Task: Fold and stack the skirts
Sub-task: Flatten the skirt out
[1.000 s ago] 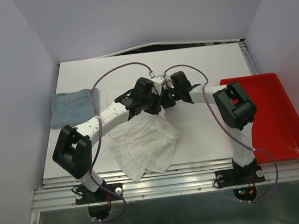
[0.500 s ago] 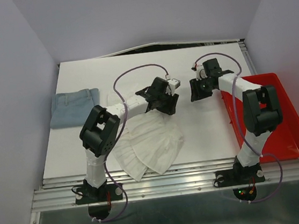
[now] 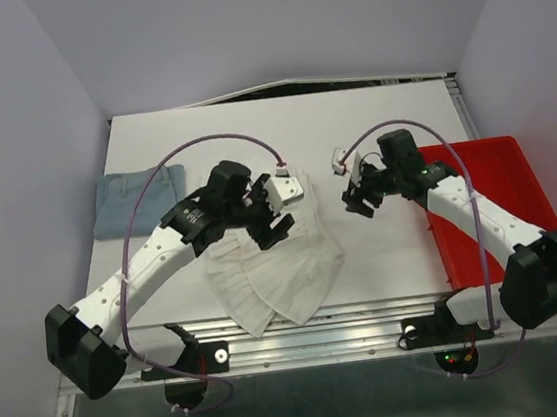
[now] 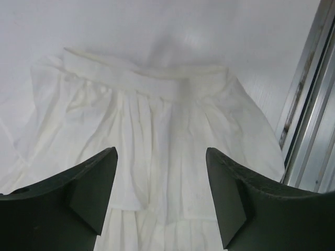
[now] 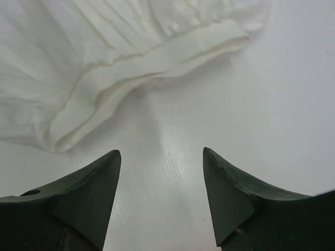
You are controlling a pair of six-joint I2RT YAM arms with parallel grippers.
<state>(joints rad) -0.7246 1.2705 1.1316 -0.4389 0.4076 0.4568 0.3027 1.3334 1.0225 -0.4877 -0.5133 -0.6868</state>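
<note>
The white pleated skirt (image 3: 280, 264) lies spread out on the table's near middle, waistband at its far edge. My left gripper (image 3: 276, 223) hovers open above it; in the left wrist view the pleats (image 4: 157, 115) show between the spread fingers (image 4: 89, 193) of the left gripper (image 4: 161, 152), which hold nothing. My right gripper (image 3: 356, 200) is open over bare table just right of the skirt; the right wrist view shows the waistband (image 5: 131, 78) ahead of the empty right gripper (image 5: 160, 151). The light blue denim skirt (image 3: 137, 199) lies folded at the left edge.
A red plastic tray (image 3: 527, 220) sits at the table's right edge, beside the right arm. Grey walls enclose the table on the left, the right and the back. A metal rail (image 4: 306, 104) runs along the near edge.
Both grippers have opened and let go of the white skirt. They parted from the middle: the left drew back over the skirt, the right moved off to its right. The skirt lies flatter.
</note>
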